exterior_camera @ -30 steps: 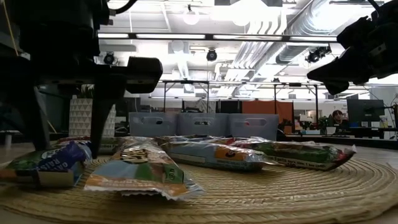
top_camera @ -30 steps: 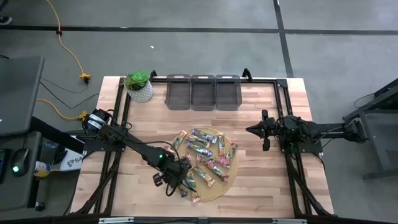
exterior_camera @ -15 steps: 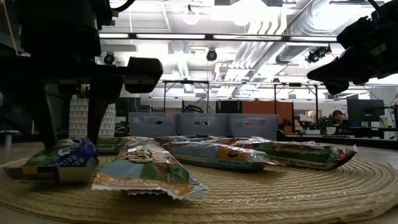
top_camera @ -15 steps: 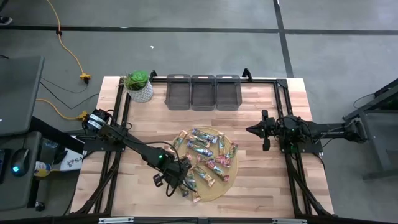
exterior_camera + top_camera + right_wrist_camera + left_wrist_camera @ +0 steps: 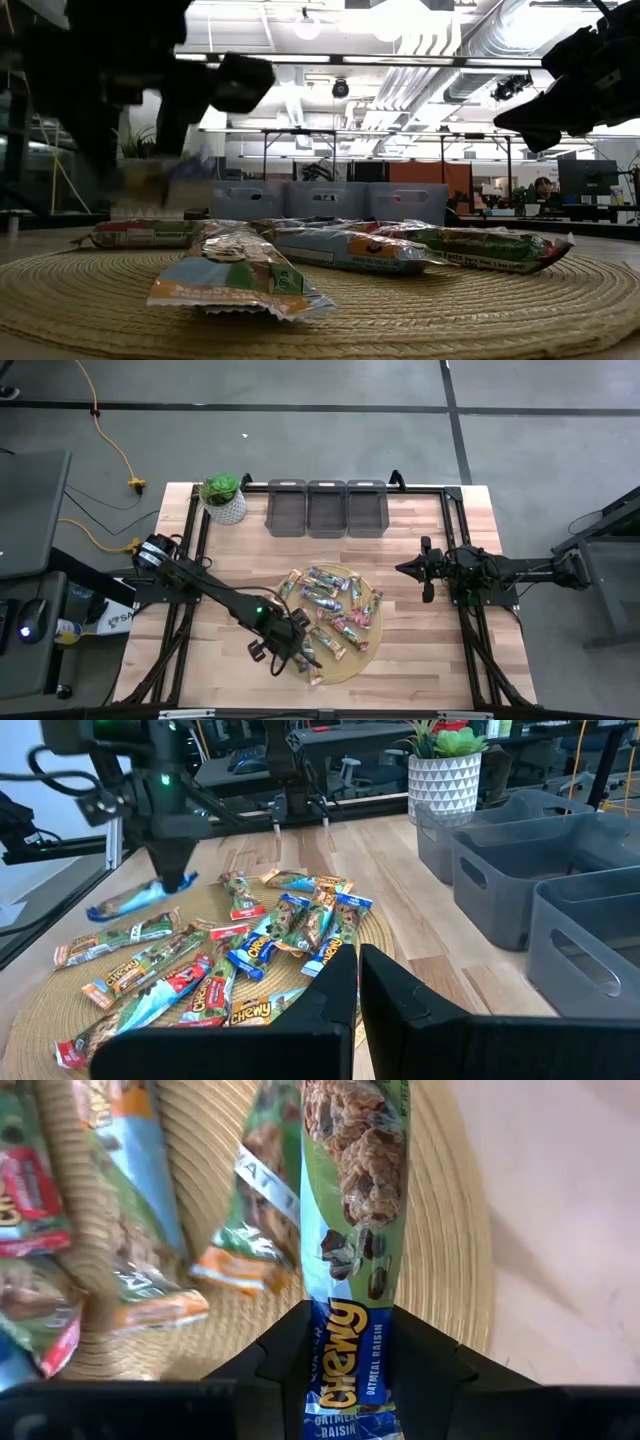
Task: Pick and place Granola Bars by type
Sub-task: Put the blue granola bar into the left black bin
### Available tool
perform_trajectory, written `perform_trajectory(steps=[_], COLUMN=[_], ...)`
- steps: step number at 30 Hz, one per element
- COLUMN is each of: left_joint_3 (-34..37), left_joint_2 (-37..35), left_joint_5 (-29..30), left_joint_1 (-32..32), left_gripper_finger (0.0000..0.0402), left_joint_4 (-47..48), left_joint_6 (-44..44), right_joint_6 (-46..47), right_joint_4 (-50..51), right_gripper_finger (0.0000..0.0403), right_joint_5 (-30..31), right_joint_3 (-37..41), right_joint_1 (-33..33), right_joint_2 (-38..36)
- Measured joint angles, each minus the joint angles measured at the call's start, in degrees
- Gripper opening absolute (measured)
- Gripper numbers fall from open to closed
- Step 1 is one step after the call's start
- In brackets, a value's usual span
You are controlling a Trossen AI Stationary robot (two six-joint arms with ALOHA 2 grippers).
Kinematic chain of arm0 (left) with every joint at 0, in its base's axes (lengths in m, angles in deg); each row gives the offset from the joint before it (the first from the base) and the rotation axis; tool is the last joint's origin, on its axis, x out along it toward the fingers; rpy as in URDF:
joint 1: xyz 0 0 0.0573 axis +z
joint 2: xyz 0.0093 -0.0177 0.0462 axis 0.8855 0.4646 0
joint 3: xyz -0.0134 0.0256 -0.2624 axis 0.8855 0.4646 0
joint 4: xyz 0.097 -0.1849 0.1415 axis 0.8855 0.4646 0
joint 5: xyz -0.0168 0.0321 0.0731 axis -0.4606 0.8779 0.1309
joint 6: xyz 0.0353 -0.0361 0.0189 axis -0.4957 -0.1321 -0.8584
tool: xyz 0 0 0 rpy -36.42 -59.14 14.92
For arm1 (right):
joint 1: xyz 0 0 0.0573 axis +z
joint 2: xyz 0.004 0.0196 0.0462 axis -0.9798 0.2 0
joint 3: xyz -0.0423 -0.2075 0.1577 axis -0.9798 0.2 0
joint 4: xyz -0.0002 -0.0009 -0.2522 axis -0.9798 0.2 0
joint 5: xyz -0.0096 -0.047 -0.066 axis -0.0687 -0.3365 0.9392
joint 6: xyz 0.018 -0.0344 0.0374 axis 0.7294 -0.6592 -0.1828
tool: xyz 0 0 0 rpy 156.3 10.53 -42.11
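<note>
Granola bars [image 5: 335, 615] in blue/green, brown and red wrappers lie scattered on a round woven mat [image 5: 368, 648]. My left gripper [image 5: 350, 1365] hangs over the mat's near-left part [image 5: 288, 652] and is shut on a blue and green Chewy bar [image 5: 355, 1230]. That bar shows lifted in the right wrist view [image 5: 140, 898] and blurred in the low view [image 5: 160, 180]. My right gripper [image 5: 402, 568] waits shut in the air off the mat's right side, pointing at it. My left gripper pinches the blue end of the Chewy bar [image 5: 350, 1335] between its two fingers [image 5: 285, 1355], which lie across the bar's width. It comes from above, pointing down. The bar is lifted clear of the mat and sticks out sideways, slightly slanted [image 5: 118, 905].
Three grey bins [image 5: 326, 508] stand in a row at the table's far edge, with a potted plant in a white pot [image 5: 222, 495] to their left. Bare wood [image 5: 420, 640] lies between the mat and the table's right side.
My left gripper closed around the blue and green bar lying at the mat's near-left part, then rose with it. The bar has gone from resting on the mat to hanging clear above it. The other bars stayed in place.
</note>
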Motion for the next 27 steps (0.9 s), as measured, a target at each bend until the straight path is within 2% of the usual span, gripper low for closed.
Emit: perform_trajectory(steps=[6, 17, 27], left_joint_3=[-4.9, -18.6, -37.7], left_joint_2=[-2.1, -2.8, -2.8], left_joint_5=[1.3, 6.5, 20.5], left_joint_1=[0.2, 3.7, 9.3], left_gripper_finger=[0.0110, 0.0110, 0.0110], left_joint_4=[6.1, 7.6, 17.6], left_joint_6=[6.8, 24.7, 27.8], right_joint_6=[0.0, 0.0, 0.0], right_joint_4=[0.0, -0.1, -0.1], right_gripper_finger=[0.0000, 0.0000, 0.0000], right_joint_5=[0.0, 0.0, 0.0], right_joint_3=[0.0, 0.0, 0.0], right_joint_1=[0.0, 0.0, 0.0], right_joint_2=[0.1, 0.9, 1.2])
